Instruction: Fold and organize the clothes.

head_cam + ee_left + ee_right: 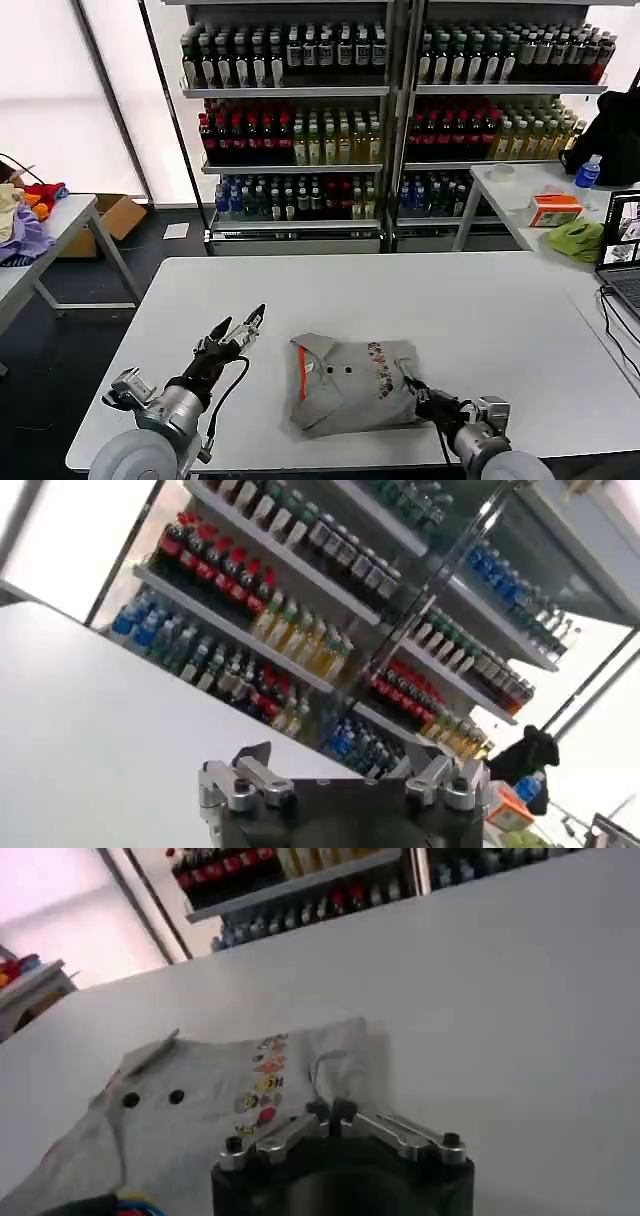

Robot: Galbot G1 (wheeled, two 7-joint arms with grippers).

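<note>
A folded grey shirt (350, 385) with a collar, an orange-lined neckline and a small multicoloured chest print lies on the white table (400, 290), near its front edge. My right gripper (412, 388) sits low at the shirt's right side. In the right wrist view this gripper (331, 1111) has its fingertips together on a raised crease of the shirt (210, 1108). My left gripper (240, 325) hovers open above the table just left of the shirt, holding nothing. The left wrist view shows its gripper (340, 770) spread wide over bare tabletop.
Shelves of bottles (380, 110) stand behind the table. A side table at the right holds a lime-green cloth (575, 240), an orange box (553, 210) and a laptop (625, 260). At the far left, another table carries coloured garments (25, 215), beside a cardboard box (120, 215).
</note>
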